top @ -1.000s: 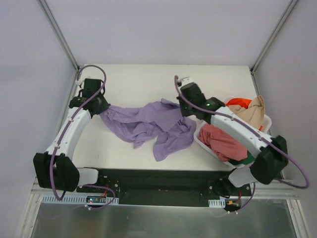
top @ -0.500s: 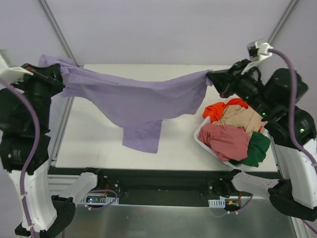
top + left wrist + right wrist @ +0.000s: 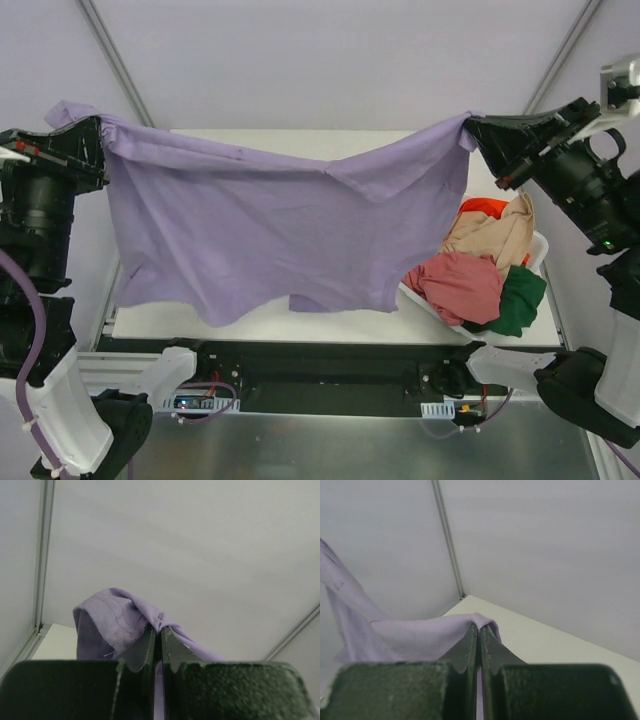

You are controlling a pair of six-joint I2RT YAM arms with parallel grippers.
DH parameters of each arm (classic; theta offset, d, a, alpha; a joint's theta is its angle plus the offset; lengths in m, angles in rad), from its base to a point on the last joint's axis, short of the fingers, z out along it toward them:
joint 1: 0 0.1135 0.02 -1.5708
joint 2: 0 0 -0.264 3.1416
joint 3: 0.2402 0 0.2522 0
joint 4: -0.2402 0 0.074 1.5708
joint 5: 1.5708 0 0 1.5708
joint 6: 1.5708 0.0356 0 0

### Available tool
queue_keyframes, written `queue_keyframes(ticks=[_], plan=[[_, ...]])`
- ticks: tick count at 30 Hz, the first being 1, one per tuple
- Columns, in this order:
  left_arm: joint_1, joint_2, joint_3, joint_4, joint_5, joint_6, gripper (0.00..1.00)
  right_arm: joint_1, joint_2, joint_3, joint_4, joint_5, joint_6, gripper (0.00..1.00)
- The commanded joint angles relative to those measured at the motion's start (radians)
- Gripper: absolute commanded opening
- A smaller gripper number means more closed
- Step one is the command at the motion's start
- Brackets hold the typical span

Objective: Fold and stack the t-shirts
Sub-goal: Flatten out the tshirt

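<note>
Five t-shirts were in view, all soft plain cloth, each a single colour. One, the lavender shirt, hung in the air above the white table, stretched into a wide, sagging sheet between the two arms. Its top edge dipped in the middle, and its lower hem hung uneven, with a shallow notch near the centre, over the near edge of the table. The left gripper was pinched tight on one top corner of the shirt, and a small stitched fold of fabric bunched out above its closed black fingers. The right gripper was clamped just as tightly on the opposite top corner, its two fingers pressed together with only thin cloth between them. The other four shirts lay crumpled together in one white plastic basket at the right side of the table: an orange-red shirt at the far end, a beige shirt next to it, a dusty pink shirt heaped nearer, and a dark green shirt beside the pink one.
</note>
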Motion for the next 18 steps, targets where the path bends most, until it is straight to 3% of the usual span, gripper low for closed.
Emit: queue_keyframes(ticks=[1, 7, 10, 13, 15, 18], plan=[[0.002, 0.116, 0.002, 0.039, 0.026, 0.062, 0.0, -0.023, 0.133, 0.021, 0.04, 0.218, -0.084, 0.0], [0.002, 0.415, 0.072, 0.074, -0.078, 0.123, 0.0, -0.175, 0.363, 0.033, 0.25, 0.281, -0.098, 0.0], [0.016, 0.608, 0.219, 0.077, -0.039, 0.16, 0.0, -0.247, 0.49, 0.123, 0.348, 0.225, -0.069, 0.0], [0.024, 0.774, 0.487, 0.077, 0.02, 0.176, 0.0, -0.284, 0.591, 0.23, 0.451, 0.191, -0.033, 0.0], [0.024, 0.829, 0.615, 0.093, 0.05, 0.174, 0.0, -0.285, 0.615, 0.27, 0.52, 0.18, -0.029, 0.0], [0.025, 0.776, 0.53, 0.239, 0.063, 0.179, 0.0, -0.288, 0.579, 0.236, 0.624, 0.162, -0.016, 0.0]])
